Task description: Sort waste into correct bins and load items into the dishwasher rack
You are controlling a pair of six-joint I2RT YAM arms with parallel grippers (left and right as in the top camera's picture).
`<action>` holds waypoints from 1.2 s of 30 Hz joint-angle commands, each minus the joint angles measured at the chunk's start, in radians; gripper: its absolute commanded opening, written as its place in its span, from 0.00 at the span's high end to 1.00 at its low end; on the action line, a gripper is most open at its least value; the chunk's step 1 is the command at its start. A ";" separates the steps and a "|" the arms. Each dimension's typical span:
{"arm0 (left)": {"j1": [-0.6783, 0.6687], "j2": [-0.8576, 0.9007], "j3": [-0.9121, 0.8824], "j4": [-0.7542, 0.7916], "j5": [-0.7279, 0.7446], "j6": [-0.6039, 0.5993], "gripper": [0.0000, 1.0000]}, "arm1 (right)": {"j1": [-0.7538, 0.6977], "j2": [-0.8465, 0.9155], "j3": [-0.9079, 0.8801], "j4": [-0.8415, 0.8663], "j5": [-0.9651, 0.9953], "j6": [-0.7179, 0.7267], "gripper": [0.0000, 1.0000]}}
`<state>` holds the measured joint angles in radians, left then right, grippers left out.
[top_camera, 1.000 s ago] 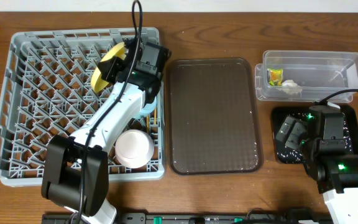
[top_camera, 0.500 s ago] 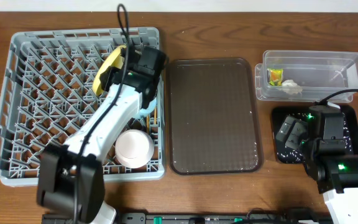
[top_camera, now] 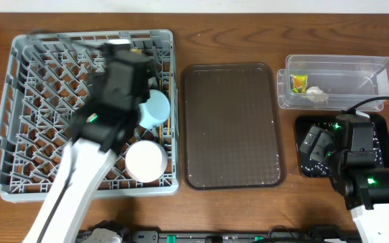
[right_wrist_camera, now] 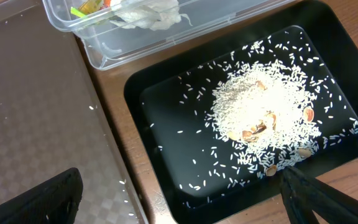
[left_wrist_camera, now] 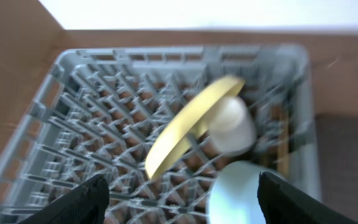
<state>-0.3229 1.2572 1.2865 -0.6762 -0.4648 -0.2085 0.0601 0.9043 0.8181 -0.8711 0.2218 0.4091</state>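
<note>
The grey dishwasher rack point(top_camera: 39, 101) fills the left of the table. In the left wrist view a yellow plate point(left_wrist_camera: 191, 124) stands on edge among its pegs, with a small white cup point(left_wrist_camera: 232, 124) behind it. A light blue dish point(left_wrist_camera: 241, 193) and thin chopsticks point(left_wrist_camera: 283, 137) are close by. My left gripper point(left_wrist_camera: 185, 208) hangs open above the rack, holding nothing. A white bowl point(top_camera: 145, 160) sits at the rack's front. The open right gripper point(right_wrist_camera: 179, 205) hovers over the black tray point(right_wrist_camera: 166, 124), which holds rice scraps point(right_wrist_camera: 260, 112). The clear tub point(right_wrist_camera: 104, 43) holds a tissue point(right_wrist_camera: 148, 15) and a wrapper point(right_wrist_camera: 89, 7).
A large brown serving tray point(top_camera: 231, 125) lies between the rack and the two bins. The left arm point(top_camera: 86, 155) is blurred and stretches across the rack's front half. Bare wooden table runs along the far edge.
The left gripper opened, let go of the yellow plate and pulled back from it; the plate now stands in the rack. The right arm has not moved.
</note>
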 commanded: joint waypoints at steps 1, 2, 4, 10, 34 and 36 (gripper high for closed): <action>0.077 -0.106 -0.003 -0.002 0.220 -0.118 0.21 | -0.005 -0.001 0.005 -0.001 0.013 -0.006 0.01; 0.099 -0.130 -0.003 -0.004 0.251 -0.119 0.21 | -0.005 -0.001 0.005 -0.001 0.013 -0.006 0.01; 0.142 -0.173 -0.003 -0.016 0.267 -0.119 0.17 | -0.005 -0.001 0.005 -0.001 0.013 -0.006 0.01; 0.196 -0.243 -0.003 -0.072 0.267 -0.119 0.14 | -0.005 -0.001 0.005 -0.001 0.013 -0.006 0.01; 0.196 -0.237 -0.003 -0.079 0.267 -0.119 0.07 | -0.005 -0.001 0.005 -0.001 0.013 -0.006 0.01; 0.196 -0.236 -0.003 -0.079 0.267 -0.119 0.07 | -0.005 -0.001 0.005 -0.001 0.013 -0.006 0.01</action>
<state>-0.1326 1.0191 1.2865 -0.7532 -0.2077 -0.3183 0.0601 0.9043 0.8181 -0.8711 0.2218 0.4091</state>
